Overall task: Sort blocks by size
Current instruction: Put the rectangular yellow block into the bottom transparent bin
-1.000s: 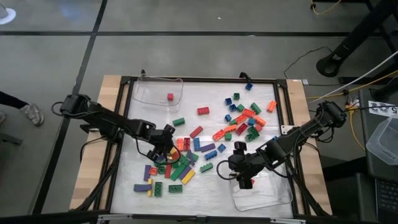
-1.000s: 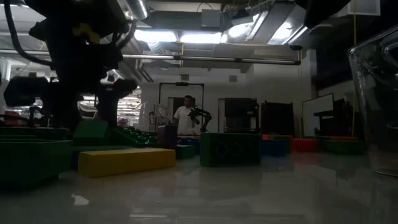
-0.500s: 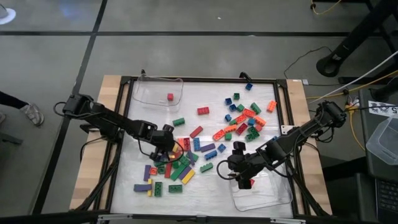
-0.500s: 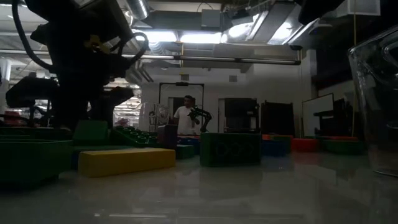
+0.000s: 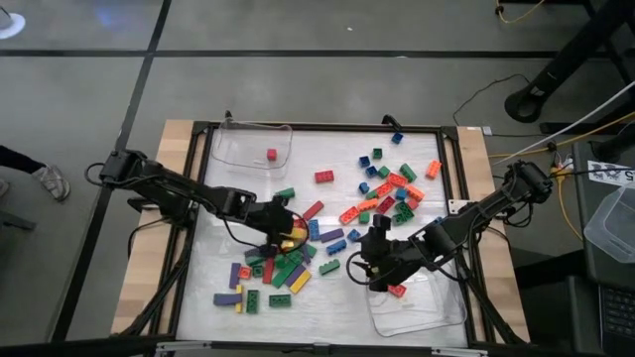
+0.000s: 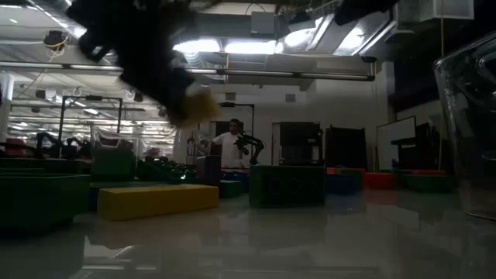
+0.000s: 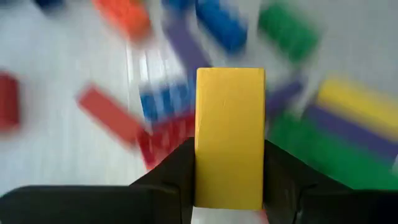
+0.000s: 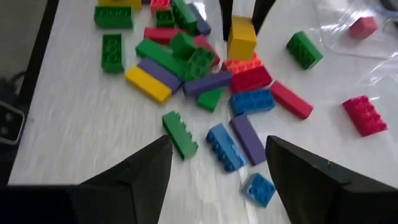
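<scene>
high view: the left gripper (image 5: 286, 235) is over the pile of blocks (image 5: 283, 268) on the tabletop (image 5: 337, 159), a yellow block (image 5: 294, 238) partly hidden in its jaws. low view: that gripper is a dark blur. left wrist view: jaws clenched on the yellow block's sides, blocks behind smeared. right wrist view: right gripper (image 8: 217, 171) jaws apart, empty.

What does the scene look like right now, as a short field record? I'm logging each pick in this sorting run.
left claw: shut on a yellow plastic brick, lifted above the pile
right claw: open, empty, beside the near clear tray
near clear tray: one red brick
far clear tray: one small red cube
table: many loose bricks unsorted
</scene>
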### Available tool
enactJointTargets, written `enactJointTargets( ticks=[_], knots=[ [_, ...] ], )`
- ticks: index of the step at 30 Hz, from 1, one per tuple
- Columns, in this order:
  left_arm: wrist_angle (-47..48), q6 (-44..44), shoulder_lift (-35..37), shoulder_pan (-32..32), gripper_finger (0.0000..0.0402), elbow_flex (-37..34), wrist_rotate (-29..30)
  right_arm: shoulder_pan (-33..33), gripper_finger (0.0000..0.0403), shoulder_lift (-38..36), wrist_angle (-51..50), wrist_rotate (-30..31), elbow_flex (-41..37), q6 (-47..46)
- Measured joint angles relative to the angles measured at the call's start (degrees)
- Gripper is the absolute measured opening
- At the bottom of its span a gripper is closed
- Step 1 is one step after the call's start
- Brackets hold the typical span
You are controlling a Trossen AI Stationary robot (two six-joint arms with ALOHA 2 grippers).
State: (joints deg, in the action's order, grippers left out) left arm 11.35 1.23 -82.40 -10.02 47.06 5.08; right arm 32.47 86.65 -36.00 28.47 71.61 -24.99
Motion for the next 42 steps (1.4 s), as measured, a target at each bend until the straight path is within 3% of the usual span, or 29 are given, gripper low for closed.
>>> enactJointTargets(
  ticks=[8,14,28,36,42],
  knots=[
    [-14.6,-0.3,0.0,-0.1,0.0122,1.6,0.0,-0.4,0.0259,0.0,2.0,6.9,0.0,4.7],
    [-19.3,0.3,0.0,-0.1,0.0126,1.6,0.0,-4.0,0.0259,0.0,8.7,6.9,0.0,9.8],
    [-21.8,3.2,0.0,-0.1,0.0126,1.6,0.0,-12.7,0.0259,1.9,16.3,-7.4,0.0,12.2],
    [-23.3,3.5,0.0,-0.2,0.0127,1.6,0.0,-13.8,0.0255,5.4,20.2,-7.1,0.0,16.0],
    [-22.4,3.5,0.0,-0.6,0.0129,1.5,0.0,-13.8,0.0199,5.5,20.0,-7.1,0.0,17.5]
  ],
)
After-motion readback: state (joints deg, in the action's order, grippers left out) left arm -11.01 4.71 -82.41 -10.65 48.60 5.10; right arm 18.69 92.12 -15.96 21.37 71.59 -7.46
